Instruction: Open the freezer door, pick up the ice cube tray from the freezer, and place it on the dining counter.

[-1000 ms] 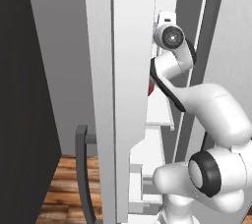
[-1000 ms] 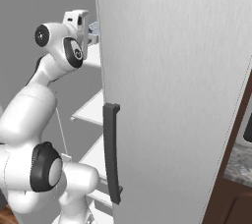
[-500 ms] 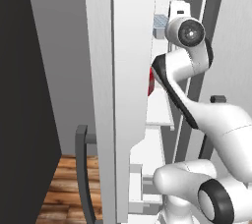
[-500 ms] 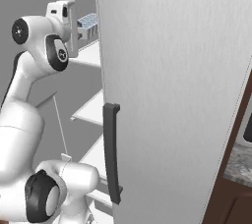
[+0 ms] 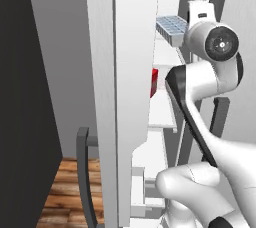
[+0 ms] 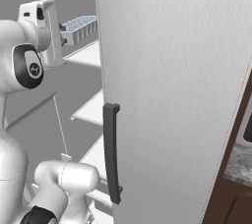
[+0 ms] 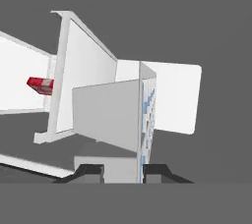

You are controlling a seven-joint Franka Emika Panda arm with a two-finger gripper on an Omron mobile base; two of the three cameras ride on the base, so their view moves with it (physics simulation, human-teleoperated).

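Note:
The ice cube tray [image 5: 170,26] is white with pale blue cubes. It hangs level in the air at the top of the open freezer [image 5: 165,107], above its white shelves. My gripper [image 5: 186,33] is shut on the tray's near end. From the right, the tray [image 6: 79,25] juts out from the gripper [image 6: 63,30] toward the shelves [image 6: 88,53]. Through the hand camera the tray [image 7: 123,117] stands edge-on between my finger tips [image 7: 92,171]. The freezer door [image 5: 131,97] stands swung open on the left, its dark bar handle [image 5: 84,172] facing outward. The dining counter is out of view.
A red carton [image 5: 154,83] sits on a middle freezer shelf, also seen as the carton [image 7: 40,84]. The plain wider door [image 6: 177,95] with its dark handle [image 6: 112,154] stays closed on the right. A stone counter corner [image 6: 240,161] over brown cabinets lies beyond it.
The arm has drawn back from the shelves with the tray held in the gripper. Its elbow has swung outward and the wrist has turned. The doors and the carton have stayed put.

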